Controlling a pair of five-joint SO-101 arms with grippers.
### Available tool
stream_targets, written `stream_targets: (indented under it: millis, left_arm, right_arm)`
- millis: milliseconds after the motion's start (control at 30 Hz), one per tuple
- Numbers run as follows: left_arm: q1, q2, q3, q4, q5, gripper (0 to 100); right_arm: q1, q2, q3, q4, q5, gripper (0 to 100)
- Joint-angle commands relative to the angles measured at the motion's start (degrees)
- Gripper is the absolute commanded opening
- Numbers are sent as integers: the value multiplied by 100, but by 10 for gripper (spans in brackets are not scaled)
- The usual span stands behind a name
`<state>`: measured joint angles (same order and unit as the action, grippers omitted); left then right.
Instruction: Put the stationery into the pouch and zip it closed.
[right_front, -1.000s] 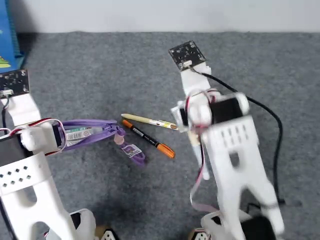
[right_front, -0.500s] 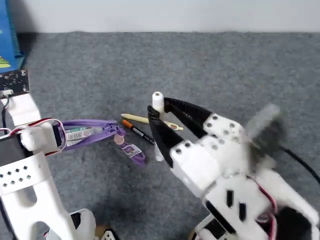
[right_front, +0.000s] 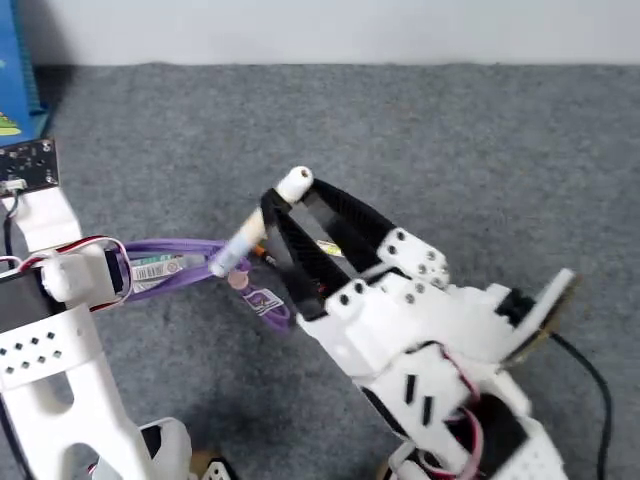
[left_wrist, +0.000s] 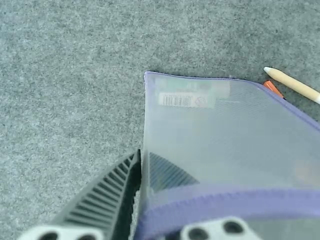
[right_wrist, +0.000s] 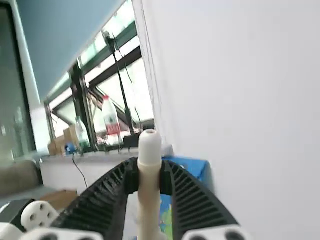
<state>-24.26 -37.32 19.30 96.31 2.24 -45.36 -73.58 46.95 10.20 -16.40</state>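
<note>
So we're mid-way through the loading step, as far as I can judge. The right tool (right_front: 287, 196) sits in the middle of the high view, clamped on a white pen (right_front: 293, 184). The pen is tilted, with its lower end hanging just by the right end of the pouch (right_front: 175, 262). The pouch lies at centre left of that view, with something labelled already inside. The left tool (left_wrist: 141, 161) is pinched onto its edge, one finger on either side of the see-through wall, so it's braced. I can't tell how wide the mouth gapes from here. A pencil (left_wrist: 295, 86) and an orange-tipped marker (left_wrist: 271, 86) lie on the table just past the pouch's far corner, so they're not packed yet. The zip tag (right_front: 266, 300) rests on the table below the pouch's right end, so the zip isn't done either. Next move, I reckon: line the pen's low end up with the opening, slide it in along the pouch, then let go. The tricky bit is probably the angle, since a steep pen may just poke the wall rather than go in.
</note>
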Motion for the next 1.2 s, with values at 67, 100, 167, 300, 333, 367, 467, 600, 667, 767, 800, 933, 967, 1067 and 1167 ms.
stream_targets:
  millis: [67,100,167,300,333,367,467,600,667,767,800,933,967,1067,1167]
  left_arm:
    - [26,-26,-4,-9,-26,12]
    - [26,-26,-4,-18,-26,12]
    - [26,-26,-4,-26,-18,12]
    - [26,-26,-4,-26,-18,12]
    - [26,-26,-4,-26,-18,12]
    - [26,-26,-4,-18,-18,12]
    - [26,-26,-4,-18,-18,12]
    - [26,-26,-4,-18,-18,12]
    - [26,-26,-4,-9,-26,12]
    - [18,-26,4,0,-26,12]
    - [18,-26,4,0,-26,12]
    - [18,-26,4,0,-26,12]
    - [18,-26,4,0,-26,12]
    - [18,-26,4,0,-26,12]
    - [18,-26,4,0,-26,12]
  right_arm:
    - [-119,-110,730,-1780,-70,8]
    - [-198,-110,835,-1895,-62,8]
    - [-312,-101,976,-1974,-53,8]
    - [-435,233,1029,-2000,-53,8]
    - [-435,356,1029,-2009,-53,8]
    - [-435,505,1029,-2070,-53,8]
    - [-435,980,1037,-2422,-44,8]
    - [-435,1543,1037,-2844,-35,8]
    - [-435,1771,1046,-2879,-35,8]
    - [-426,2009,1064,-2862,70,8]
    - [-444,2062,1108,-2888,220,8]
    - [-681,2097,1327,-2853,932,10]
    - [-752,2097,1389,-2853,1125,12]
    - [-892,2097,1512,-2853,1521,80]
    - [-919,2088,1486,-2853,1609,180]
